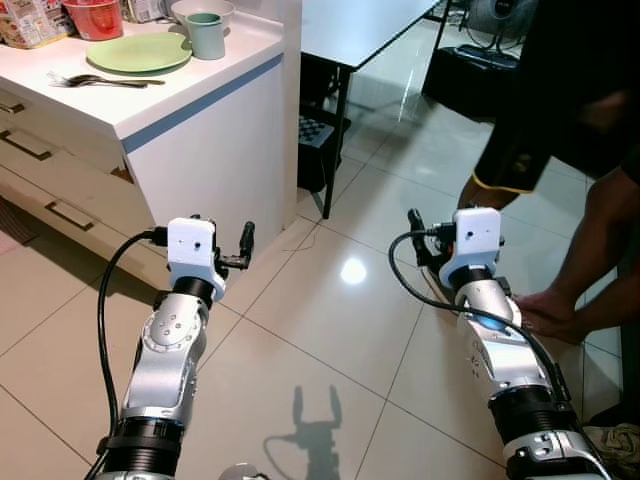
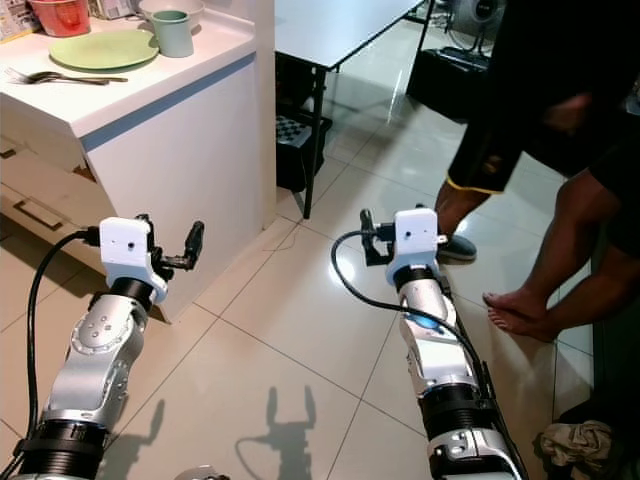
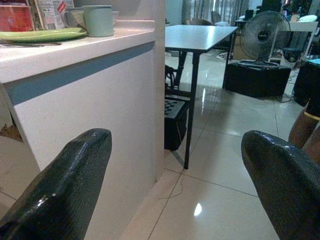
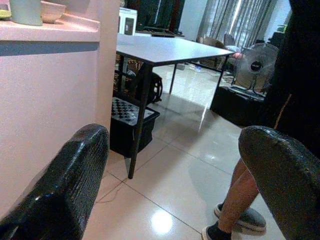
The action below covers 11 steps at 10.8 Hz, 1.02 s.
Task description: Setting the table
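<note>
Standing person [image 1: 560, 120] beside counter [image 1: 200, 110], table [image 1: 360, 30]

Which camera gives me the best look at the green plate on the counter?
The left eye view: the green plate shows from above, whole, beside the mug and fork. The right eye view shows it nearer the frame's edge; the left wrist view sees it edge-on.

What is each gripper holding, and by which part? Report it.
Nothing is held. The left gripper and right gripper both hang over the tiled floor with jaws open and empty.
</note>
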### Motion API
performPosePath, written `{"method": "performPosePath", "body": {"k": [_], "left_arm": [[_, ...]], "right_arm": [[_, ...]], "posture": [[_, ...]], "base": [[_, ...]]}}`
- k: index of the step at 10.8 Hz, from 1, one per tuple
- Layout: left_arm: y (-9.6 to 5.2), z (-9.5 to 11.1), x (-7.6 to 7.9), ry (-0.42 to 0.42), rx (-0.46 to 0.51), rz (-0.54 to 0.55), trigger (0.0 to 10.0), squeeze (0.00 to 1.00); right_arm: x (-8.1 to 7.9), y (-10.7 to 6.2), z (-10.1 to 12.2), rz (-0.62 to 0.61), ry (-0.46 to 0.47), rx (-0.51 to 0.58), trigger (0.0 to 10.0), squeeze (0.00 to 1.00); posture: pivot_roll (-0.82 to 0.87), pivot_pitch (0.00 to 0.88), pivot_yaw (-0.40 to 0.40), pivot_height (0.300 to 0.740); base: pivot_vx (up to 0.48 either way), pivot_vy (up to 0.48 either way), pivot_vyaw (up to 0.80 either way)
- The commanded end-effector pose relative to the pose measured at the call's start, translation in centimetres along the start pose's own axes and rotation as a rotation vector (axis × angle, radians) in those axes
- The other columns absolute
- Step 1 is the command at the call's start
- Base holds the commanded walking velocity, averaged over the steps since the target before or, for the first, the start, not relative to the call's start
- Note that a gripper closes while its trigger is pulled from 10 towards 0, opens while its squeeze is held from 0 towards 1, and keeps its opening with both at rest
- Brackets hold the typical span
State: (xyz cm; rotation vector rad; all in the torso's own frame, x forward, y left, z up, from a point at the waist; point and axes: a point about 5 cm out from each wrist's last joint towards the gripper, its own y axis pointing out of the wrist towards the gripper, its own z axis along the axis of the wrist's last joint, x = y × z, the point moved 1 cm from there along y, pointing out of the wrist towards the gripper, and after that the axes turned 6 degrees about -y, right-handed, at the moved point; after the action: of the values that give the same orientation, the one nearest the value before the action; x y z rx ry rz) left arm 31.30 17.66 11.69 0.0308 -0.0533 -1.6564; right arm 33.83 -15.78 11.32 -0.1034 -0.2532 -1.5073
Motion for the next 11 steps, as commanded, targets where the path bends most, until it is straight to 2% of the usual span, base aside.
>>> {"method": "performPosePath", "body": {"k": [1,8,11], "left_arm": [[0.30,0.29,0.35,0.008,0.011,-0.012,10.0,0.00],[0.38,0.35,0.47,0.006,0.014,-0.017,10.0,0.00],[0.88,0.65,0.96,-0.003,0.031,-0.023,10.0,0.00]], "right_arm": [[0.14,0.21,0.43,-0.005,-0.008,0.007,10.0,0.00],[0.06,0.11,0.58,-0.002,-0.015,0.007,10.0,0.00],[0.07,0.37,0.65,0.006,-0.025,0.008,10.0,0.00]], "posture": [[0.15,0.000,-0.036,0.740],[0.14,0.000,-0.034,0.740],[0.12,0.000,-0.039,0.740]], "base": [[0.000,0.000,0.00],[0.000,0.000,0.00],[0.000,0.000,0.00]]}}
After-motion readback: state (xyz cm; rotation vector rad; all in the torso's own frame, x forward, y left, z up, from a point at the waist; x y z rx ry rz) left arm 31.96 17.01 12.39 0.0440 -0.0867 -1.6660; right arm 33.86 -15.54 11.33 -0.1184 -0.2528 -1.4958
